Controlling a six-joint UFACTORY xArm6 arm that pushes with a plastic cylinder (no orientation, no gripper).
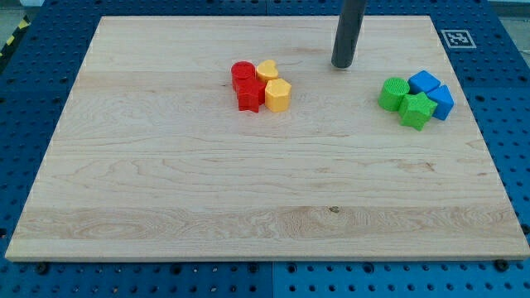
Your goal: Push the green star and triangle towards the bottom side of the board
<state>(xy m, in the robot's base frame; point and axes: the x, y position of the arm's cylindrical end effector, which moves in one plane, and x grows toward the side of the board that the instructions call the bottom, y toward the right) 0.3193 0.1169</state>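
1. End effector: my tip [342, 65], the lower end of a straight dark rod, rests on the pale wooden board [166, 182] near its top edge. It has no jaws and holds nothing; it touches no block.
2. Task objects: the green star-shaped block [417, 110] lies at the view's right, in a tight cluster. The blue triangular block [442, 102] sits just beside it on the right; its exact shape is hard to confirm, so treating it as the task's triangle is a judgement.
3. Same cluster: a rounded green block [394, 93] touches the star on the left, and a blue cube-like block [424, 82] sits above it.
4. Tip position: up and to the left of this cluster, apart from it. A start above the blocks suits a downward push.
5. Risk: packed blocks would likely move together.
6. Other cluster: two red blocks [245, 86] and two yellow blocks [274, 86] sit left of the tip, not involved.
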